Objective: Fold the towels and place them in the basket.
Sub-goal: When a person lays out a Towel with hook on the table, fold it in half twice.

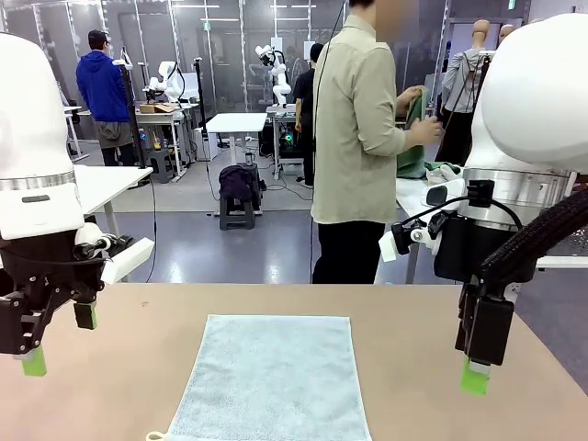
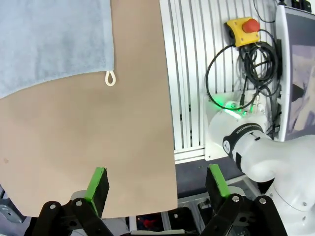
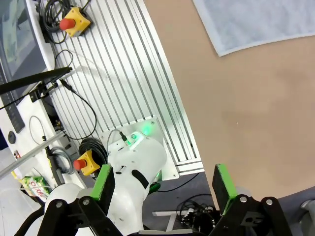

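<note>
Left hand (image 1: pixel 60 338) hovers above the near left part of the table (image 1: pixel 413 349), its green-padded fingers spread wide and holding nothing. One towel (image 1: pixel 271 377), light blue-grey, lies flat and unfolded at the middle of the table by the robot's edge, between the two hands and touching neither; its small loop (image 2: pixel 110 77) sits at the near left corner. Right hand (image 3: pixel 163 184) hangs above the near right part of the table, likewise fully open and empty. Beyond the far edge a person (image 1: pixel 354 138) stands side-on, hands on a dark green cloth (image 1: pixel 411 147).
</note>
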Controlling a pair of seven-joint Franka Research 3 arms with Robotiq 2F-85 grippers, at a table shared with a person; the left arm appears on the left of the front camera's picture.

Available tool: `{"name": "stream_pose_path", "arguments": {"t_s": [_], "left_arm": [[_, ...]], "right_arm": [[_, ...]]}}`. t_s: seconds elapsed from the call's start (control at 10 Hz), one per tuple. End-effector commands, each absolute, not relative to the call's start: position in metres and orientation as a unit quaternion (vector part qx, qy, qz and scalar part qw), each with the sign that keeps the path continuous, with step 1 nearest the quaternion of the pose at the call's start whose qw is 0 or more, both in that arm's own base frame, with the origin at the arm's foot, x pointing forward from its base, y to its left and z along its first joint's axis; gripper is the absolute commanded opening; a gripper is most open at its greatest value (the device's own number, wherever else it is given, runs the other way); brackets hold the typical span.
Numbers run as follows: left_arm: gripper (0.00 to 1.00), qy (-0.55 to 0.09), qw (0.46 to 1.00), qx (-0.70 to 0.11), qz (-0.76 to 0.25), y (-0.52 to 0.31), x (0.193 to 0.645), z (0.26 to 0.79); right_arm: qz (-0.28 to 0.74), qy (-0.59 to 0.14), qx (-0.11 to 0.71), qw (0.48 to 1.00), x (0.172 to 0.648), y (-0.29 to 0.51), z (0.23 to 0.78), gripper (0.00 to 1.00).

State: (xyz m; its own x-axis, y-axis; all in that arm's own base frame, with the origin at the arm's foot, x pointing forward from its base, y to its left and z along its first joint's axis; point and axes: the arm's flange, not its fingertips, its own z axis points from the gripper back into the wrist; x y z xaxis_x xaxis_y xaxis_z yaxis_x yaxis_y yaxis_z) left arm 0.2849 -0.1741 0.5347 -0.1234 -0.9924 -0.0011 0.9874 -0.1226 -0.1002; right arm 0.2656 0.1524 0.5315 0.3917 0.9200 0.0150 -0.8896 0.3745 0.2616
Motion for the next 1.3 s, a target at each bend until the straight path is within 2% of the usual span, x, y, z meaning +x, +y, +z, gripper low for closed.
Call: {"name": "stream_pose_path", "arguments": {"t_s": [0.0,0.1,0.2,0.6,1.0,1.2], "left_arm": [[1.00,0.021,0.634,0.003,-0.773,-0.197,0.294,0.523],[1.00,-0.004,0.632,0.013,-0.775,-0.201,0.299,0.518],[1.00,-0.003,0.633,0.024,-0.774,-0.207,0.297,0.513],[1.00,-0.048,0.629,0.033,-0.775,-0.211,0.294,0.461],[1.00,-0.092,0.625,0.052,-0.774,-0.216,0.293,0.407],[1.00,-0.096,0.650,0.027,-0.754,-0.223,0.299,0.389]], "right_arm": [[0.576,0.072,0.090,0.809,0.283,0.162,0.530,1.00],[0.599,0.059,0.073,0.796,0.293,0.172,0.526,1.00],[0.611,0.054,0.059,0.788,0.298,0.178,0.520,1.00],[0.668,0.012,0.037,0.744,0.297,0.209,0.474,1.00],[0.671,0.022,0.043,0.740,0.286,0.242,0.423,1.00],[0.665,0.022,0.033,0.745,0.290,0.251,0.406,1.00]]}}
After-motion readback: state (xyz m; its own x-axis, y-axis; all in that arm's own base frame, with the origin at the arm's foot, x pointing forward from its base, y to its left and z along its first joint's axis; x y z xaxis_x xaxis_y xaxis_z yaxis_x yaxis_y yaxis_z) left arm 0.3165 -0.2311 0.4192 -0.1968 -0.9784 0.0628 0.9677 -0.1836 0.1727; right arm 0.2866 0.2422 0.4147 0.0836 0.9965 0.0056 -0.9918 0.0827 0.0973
